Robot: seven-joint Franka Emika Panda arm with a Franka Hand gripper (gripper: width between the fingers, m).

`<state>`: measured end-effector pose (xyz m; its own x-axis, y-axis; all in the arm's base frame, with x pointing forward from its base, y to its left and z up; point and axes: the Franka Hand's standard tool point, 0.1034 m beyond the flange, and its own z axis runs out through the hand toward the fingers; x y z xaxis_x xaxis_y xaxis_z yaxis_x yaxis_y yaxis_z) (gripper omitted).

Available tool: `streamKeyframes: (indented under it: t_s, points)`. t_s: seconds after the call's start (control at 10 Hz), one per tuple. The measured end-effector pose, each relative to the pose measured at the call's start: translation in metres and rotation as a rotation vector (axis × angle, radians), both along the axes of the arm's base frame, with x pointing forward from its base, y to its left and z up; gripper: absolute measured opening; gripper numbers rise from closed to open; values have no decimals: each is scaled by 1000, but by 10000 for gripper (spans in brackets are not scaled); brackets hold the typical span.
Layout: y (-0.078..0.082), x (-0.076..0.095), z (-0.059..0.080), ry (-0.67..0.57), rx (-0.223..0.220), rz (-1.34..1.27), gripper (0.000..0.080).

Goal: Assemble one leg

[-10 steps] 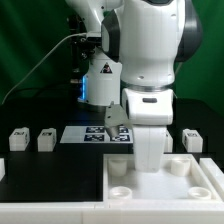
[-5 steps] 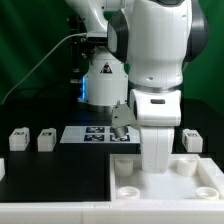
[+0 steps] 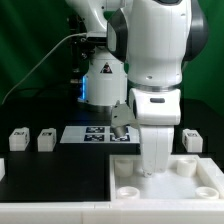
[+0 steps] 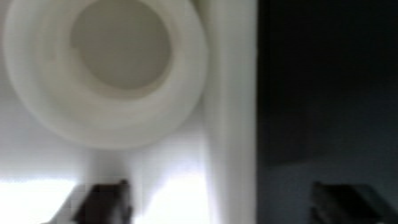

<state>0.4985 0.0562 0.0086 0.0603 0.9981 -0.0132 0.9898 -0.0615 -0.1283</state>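
Since a second ago the white robot arm [image 3: 150, 60] has slid toward the exterior view's right; over the last half second it barely shifts. Its wrist stands over the wide white tray-like plastic panel with round holes [image 3: 160, 190] on the matte black table [image 3: 55, 170]. Seen from the wrist, the gripper [image 4: 226, 203] is spread wide and holds nothing, with the panel's edge between its dark fingers [image 4: 107, 200]. One small white plastic square leg [image 3: 17, 139] with a black-and-white tag and a second leg [image 3: 45, 139] stand at the exterior view's left. A third leg [image 3: 192, 139] stands at the right, and the marker board [image 3: 95, 133] lies between them. A green curtain [image 3: 30, 30] backs the scene.
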Motion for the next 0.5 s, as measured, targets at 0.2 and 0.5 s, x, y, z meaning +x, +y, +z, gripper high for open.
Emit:
streamKeyframes:
  t_s: [0.2,0.5]
  points:
    - [0,0,1,-1,0,0,613]
    - [0,1,1,-1,0,-1,648]
